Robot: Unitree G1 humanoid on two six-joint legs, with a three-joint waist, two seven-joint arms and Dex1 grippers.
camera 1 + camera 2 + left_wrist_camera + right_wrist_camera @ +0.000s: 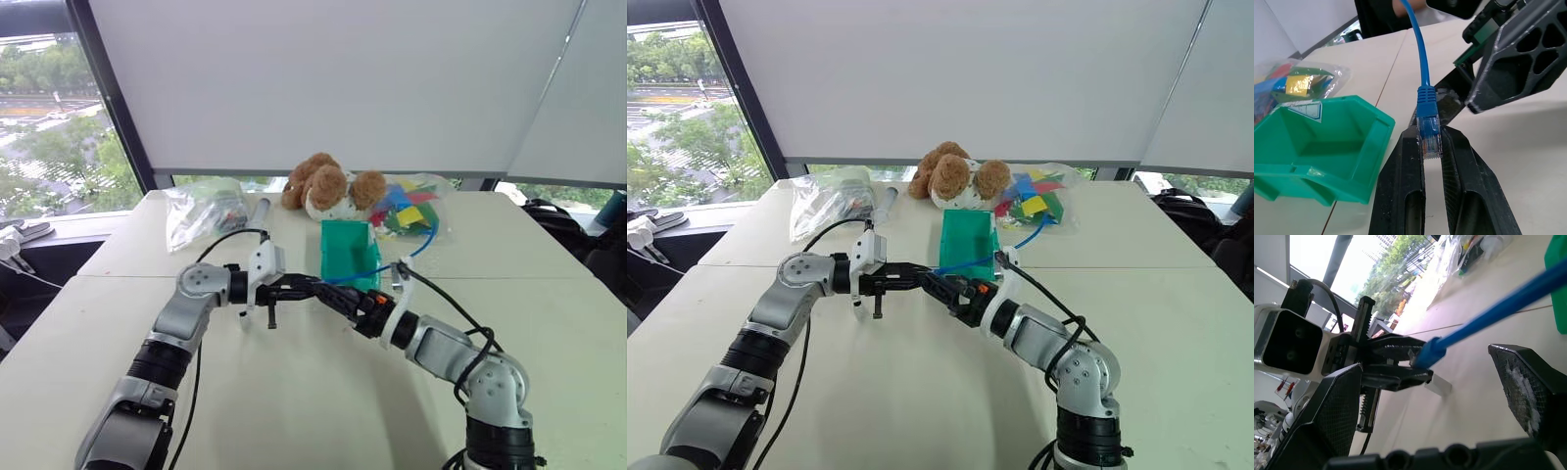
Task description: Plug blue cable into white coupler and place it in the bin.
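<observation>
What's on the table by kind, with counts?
Blue cable: 1
Teal bin: 1
Plush toy: 1
Clear bags, one left and one right of the toy: 2
Grey-white tube: 1
Total: at least 6

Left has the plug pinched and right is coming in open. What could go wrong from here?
1. The left gripper pinches only the plug of the blue cable; a knock from the open right gripper closing in could twist it or pull it free.
2. The cable trails off to the right, so further lifting may drag it.
3. I can't make out a white coupler, so nothing to mate with may be ready.
</observation>
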